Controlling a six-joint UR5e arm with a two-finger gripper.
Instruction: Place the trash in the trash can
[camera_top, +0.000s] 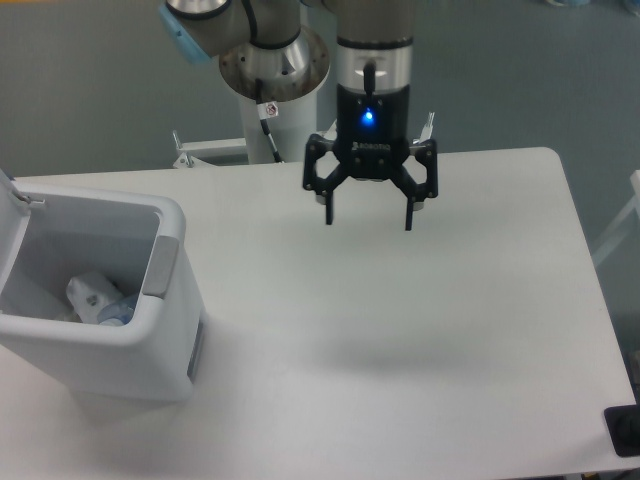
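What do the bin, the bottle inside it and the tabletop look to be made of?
The trash can looks like molded white plastic: smooth matte walls, rounded corners, a grey panel on one side. The bottle inside appears to be thin clear plastic, crumpled, with a bluish label; little of it shows. The table seems a matte white laminate or painted board, judging by its flat, even surface, though that stays uncertain.

Looks like a robotics lab. Bare white table (480, 330), pedestal-mounted arm (275, 70), grey carpet floor (90, 90). No homely furnishings visible.
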